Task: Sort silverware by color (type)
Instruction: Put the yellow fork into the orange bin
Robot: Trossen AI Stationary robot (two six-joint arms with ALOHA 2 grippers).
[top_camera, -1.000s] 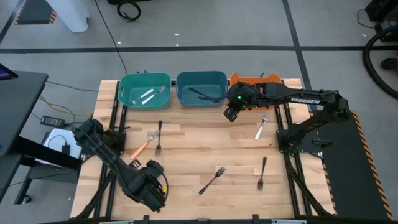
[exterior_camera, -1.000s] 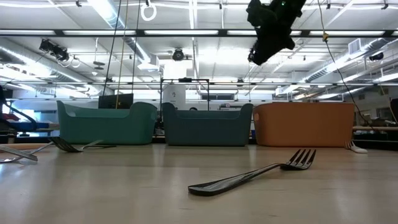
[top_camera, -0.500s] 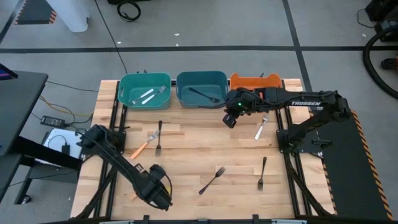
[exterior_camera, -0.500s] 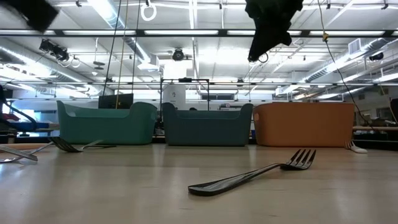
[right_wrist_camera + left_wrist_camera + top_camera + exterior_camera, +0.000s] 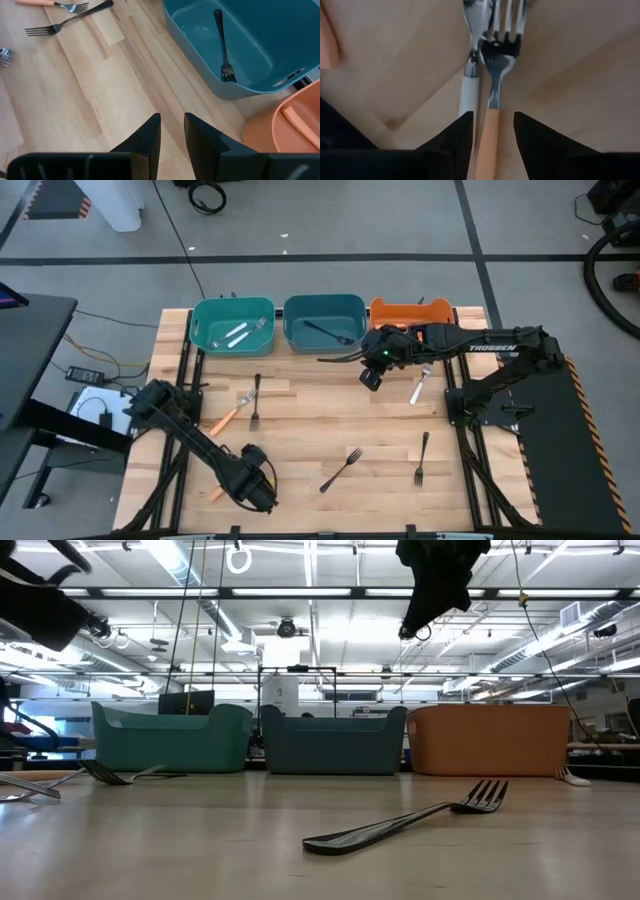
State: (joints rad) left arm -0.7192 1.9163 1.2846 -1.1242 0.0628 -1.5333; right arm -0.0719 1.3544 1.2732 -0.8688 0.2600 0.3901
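Observation:
My left gripper hangs open near the table's near-left corner. In its wrist view its fingers stand on either side of an orange-handled fork's handle, with a white-handled piece lying alongside; I cannot tell whether they touch it. My right gripper hovers open and empty in front of the blue bin, which holds a black fork. Black forks, an orange-handled fork and a white fork lie flat on the table.
The teal bin with white pieces inside, the blue bin and the orange bin stand in a row along the far edge. The right arm reaches over the orange bin. Bare wood lies between the scattered forks mid-table.
My left gripper has come down toward the table near the near-left corner, entering the low view from the upper left. My right gripper has drifted slightly toward the near edge, away from the blue bin. The silverware on the table has stayed put.

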